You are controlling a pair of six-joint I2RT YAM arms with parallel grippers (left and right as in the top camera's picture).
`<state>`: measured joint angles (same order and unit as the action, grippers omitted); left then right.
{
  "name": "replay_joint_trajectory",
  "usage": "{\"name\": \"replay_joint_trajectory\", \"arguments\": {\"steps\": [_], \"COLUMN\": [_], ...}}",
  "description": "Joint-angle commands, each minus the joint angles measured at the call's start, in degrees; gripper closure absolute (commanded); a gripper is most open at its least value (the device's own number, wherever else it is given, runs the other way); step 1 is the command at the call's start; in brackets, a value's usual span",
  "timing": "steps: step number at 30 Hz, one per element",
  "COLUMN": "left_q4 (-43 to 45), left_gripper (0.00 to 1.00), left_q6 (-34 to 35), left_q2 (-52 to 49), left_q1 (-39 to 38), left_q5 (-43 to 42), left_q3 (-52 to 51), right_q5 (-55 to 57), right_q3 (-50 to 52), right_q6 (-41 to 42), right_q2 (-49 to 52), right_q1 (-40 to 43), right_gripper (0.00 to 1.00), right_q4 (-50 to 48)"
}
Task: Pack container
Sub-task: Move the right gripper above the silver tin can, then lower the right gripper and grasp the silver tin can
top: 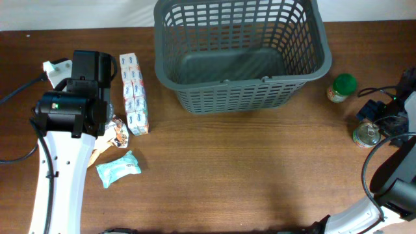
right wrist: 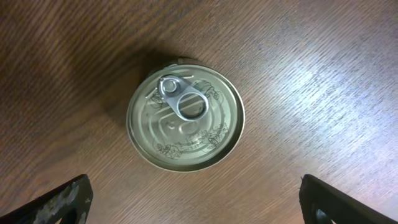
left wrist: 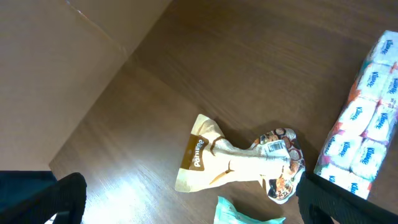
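The left end effector (left wrist: 189, 202) is held wide open and empty above a crumpled pouch (left wrist: 236, 163), near a tissue pack (left wrist: 364, 146). The right end effector (right wrist: 199, 205) is likewise spread wide, gripping nothing, over a tin can (right wrist: 185, 120). The basket (top: 234, 97) is set upright at the far middle of the surface (top: 247, 182).

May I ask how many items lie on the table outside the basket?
5: a tissue multipack, brown pouch and teal packet left of the basket; a green-lidded jar and tin can right of it. Others may be hidden.
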<state>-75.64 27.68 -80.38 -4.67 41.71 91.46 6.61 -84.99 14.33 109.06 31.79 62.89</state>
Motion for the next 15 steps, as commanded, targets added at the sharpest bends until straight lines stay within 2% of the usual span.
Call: {"name": "replay_joint_trajectory", "arguments": {"steps": [1, 15], "left_q4": [0.09, 0.09], "left_gripper": [0.00, 0.00], "left_q6": [-0.09, -0.09], "left_q2": [-0.15, -0.15], "left_q1": [0.39, 0.39], "left_q5": [-0.59, -0.59], "left_q3": [0.20, 0.20], "right_q5": [1.79, -2.75], "right_q3": [0.52, 0.90], "right_q6": [-0.44, -3.80], "right_q2": [0.28, 0.35], "right_q1": [0.13, 0.15], "right_gripper": [0.01, 0.01], "right_q4": [-0.59, -4.46]}}
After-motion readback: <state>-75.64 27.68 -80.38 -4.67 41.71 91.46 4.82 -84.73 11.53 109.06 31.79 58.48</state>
